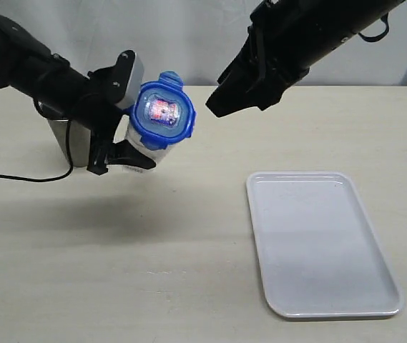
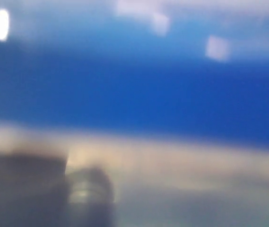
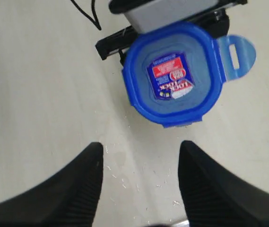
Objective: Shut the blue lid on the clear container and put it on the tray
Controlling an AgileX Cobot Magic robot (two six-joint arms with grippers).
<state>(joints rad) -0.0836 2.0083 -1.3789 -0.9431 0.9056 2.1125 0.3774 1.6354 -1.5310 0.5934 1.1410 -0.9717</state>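
Observation:
The blue lid (image 1: 164,111) sits on the mouth of the clear container (image 1: 146,148), which is held tilted in the air above the table, lid facing the exterior camera. My left gripper (image 1: 121,153) is shut on the container's lower body. In the left wrist view only a blur of the blue lid (image 2: 125,94) shows. My right gripper (image 1: 219,106) hangs open just right of the lid, not touching it. In the right wrist view the gripper (image 3: 141,149) is open and empty, with the lid (image 3: 172,80) beyond it, red sticker showing and one flap (image 3: 236,56) sticking out. The white tray (image 1: 317,243) lies at the front right.
A tapered steel cup (image 1: 71,139) stands on the table behind my left arm. A black cable (image 1: 17,177) trails across the table at the far left. The table top is pale wood grain.

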